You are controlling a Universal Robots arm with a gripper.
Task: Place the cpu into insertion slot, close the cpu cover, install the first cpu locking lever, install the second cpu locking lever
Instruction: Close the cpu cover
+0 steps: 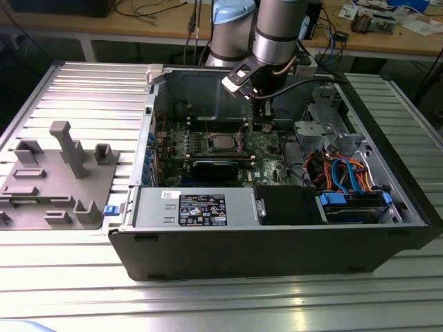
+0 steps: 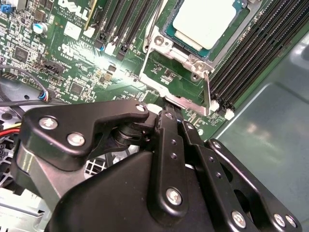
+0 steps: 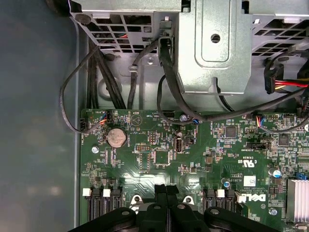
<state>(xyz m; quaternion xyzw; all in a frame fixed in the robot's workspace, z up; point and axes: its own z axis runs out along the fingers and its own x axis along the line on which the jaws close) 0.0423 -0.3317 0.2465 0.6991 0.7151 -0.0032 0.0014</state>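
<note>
Though small, silvery square cpu [image 2: 207, 21]

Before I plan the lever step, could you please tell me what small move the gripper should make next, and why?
Probably press the black gripper lightly against the raised cpu cover to close it toward the cpu. The silvery-topped square cpu already lies in the socket with the silvery metal cpu cover still raised beside it, and the gripper, shut, is at the free edge of that cover. Whether the lever is latched cannot be told.
</note>
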